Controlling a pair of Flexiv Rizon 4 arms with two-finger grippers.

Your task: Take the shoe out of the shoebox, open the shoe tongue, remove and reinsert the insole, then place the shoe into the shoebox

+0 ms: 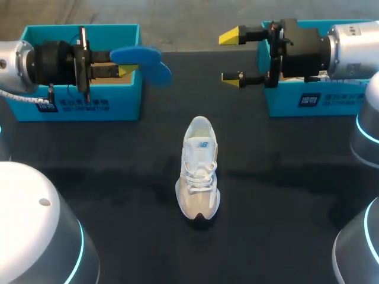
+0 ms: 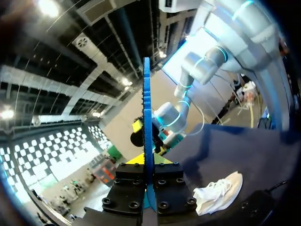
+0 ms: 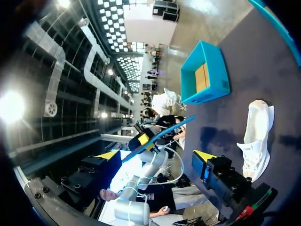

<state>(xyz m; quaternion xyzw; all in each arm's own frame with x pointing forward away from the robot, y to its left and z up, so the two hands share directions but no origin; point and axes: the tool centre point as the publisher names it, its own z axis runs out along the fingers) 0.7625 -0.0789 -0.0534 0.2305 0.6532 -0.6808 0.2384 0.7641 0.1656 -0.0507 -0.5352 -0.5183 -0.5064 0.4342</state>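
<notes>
The shoe [image 1: 199,171] lies mid-frame on the dark table [image 1: 284,195], room all round. Upper left, the left gripper [image 1: 123,70] pinches the blue insole [image 1: 145,62], edge-on in its wrist view. Upper right, the right gripper [image 1: 231,57] stands spread before a shoebox [image 1: 284,103].

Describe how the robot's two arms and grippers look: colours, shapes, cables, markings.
The left arm and right arm are silver-white cylinders with black ends, and their large rounded joints carry glowing cyan rings. A white cable runs by the left arm. The left gripper and right gripper have black, bolted bodies and two fingers with wedge-shaped yellow tips.
</notes>
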